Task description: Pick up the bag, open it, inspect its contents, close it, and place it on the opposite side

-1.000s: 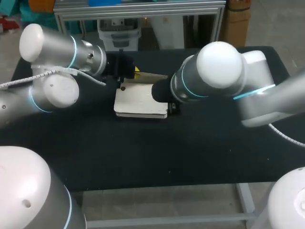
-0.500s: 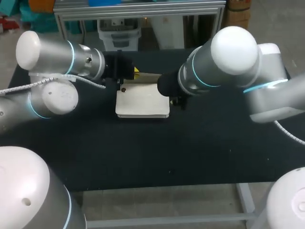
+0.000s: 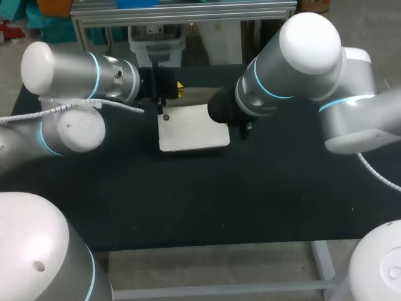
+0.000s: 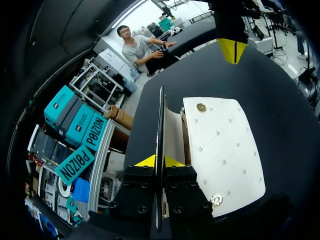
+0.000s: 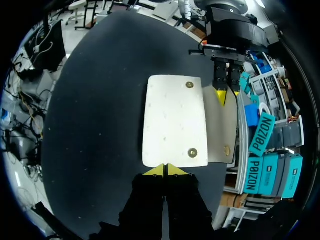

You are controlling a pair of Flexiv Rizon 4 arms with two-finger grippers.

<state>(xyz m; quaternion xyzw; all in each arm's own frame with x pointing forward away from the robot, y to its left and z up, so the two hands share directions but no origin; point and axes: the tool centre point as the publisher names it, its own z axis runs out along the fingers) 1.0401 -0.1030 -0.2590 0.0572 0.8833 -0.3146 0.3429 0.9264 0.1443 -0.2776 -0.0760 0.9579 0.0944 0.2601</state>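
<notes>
left tool (image 4: 159,162) and right tool (image 5: 163,170), both closed, the left pinching one white bag (image 3: 191,128).

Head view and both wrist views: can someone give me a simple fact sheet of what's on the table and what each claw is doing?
surface: black table
item: white quilted bag on the table, opened
flap: beige inside, folded back from the body
snaps: two on the white front
left gripper: shut on the flap's edge
right gripper: tips together at the bag's opposite edge; whether it grips is unclear
</notes>
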